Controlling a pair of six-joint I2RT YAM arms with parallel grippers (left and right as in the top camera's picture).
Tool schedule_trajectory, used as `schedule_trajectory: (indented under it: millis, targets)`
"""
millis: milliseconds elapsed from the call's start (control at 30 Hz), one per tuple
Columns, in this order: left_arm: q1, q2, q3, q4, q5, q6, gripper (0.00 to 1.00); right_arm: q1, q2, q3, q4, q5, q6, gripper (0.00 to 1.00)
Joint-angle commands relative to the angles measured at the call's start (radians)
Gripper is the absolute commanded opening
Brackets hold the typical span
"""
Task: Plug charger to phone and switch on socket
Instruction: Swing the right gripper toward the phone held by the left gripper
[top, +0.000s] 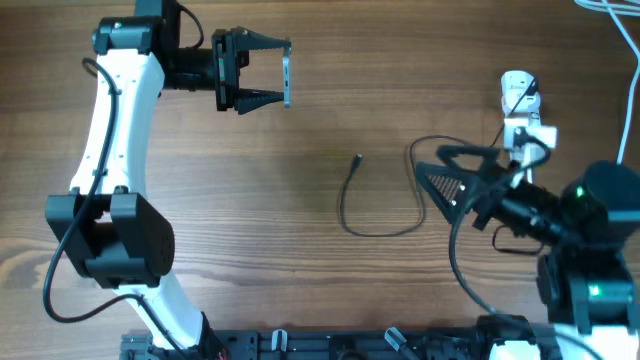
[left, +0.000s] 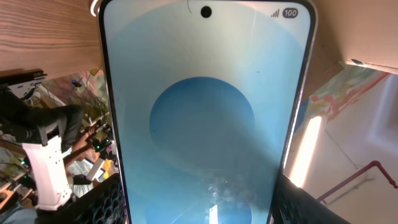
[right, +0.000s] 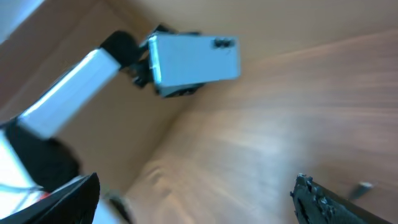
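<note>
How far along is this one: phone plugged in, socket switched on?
Done: the phone is held up off the table, clamped by the left gripper. In hand: the right gripper, jaws open, hovers by the charger, which lies loose on the table. Left: grasp its tip, plug it in, switch the socket on.

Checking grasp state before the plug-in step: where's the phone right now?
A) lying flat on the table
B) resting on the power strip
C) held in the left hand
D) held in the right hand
C: the phone sits clamped between the fingers of the left hand and shows edge-on in the overhead view. The right hand is open and holds nothing.
</note>
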Motion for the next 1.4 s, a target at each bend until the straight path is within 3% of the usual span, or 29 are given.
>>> schedule_trajectory:
  millis: [0, 100, 200, 367, 567, 800, 1033, 1167, 1367]
  targets:
    - [0.000, -0.031, 0.021, 0.000, 0.004, -0.002, 0.59, 0.034, 0.032, 0.017, 0.050, -0.163, 0.063, 0.99]
    - [0.000, -0.031, 0.021, 0.000, -0.013, -0.002, 0.60, 0.106, 0.033, 0.051, -0.032, 0.002, 0.066, 0.99]
    - [0.000, -0.031, 0.021, 0.000, -0.027, -0.002, 0.60, 0.221, 0.072, 0.176, -0.238, 0.227, -0.032, 0.99]
    - [-0.002, -0.031, 0.021, 0.001, -0.089, -0.003, 0.60, 0.463, 0.303, 0.561, -0.690, 0.671, -0.132, 0.99]
    - [-0.027, -0.031, 0.021, 0.032, -0.095, -0.087, 0.60, 0.691, 0.574, 0.942, -0.946, 0.997, -0.068, 0.99]
    - [-0.082, -0.031, 0.021, 0.135, -0.092, -0.166, 0.59, 0.835, 0.763, 1.102, -0.850, 1.031, -0.050, 0.99]
    - [-0.131, -0.031, 0.021, 0.211, -0.141, -0.243, 0.59, 0.838, 0.849, 1.132, -0.751, 1.153, 0.053, 0.96]
    - [-0.141, -0.031, 0.021, 0.212, -0.156, -0.261, 0.59, 0.838, 0.886, 1.131, -0.763, 1.305, 0.094, 0.95]
    - [-0.142, -0.031, 0.021, 0.233, -0.155, -0.261, 0.59, 0.837, 0.938, 1.131, -0.752, 1.366, 0.103, 0.91]
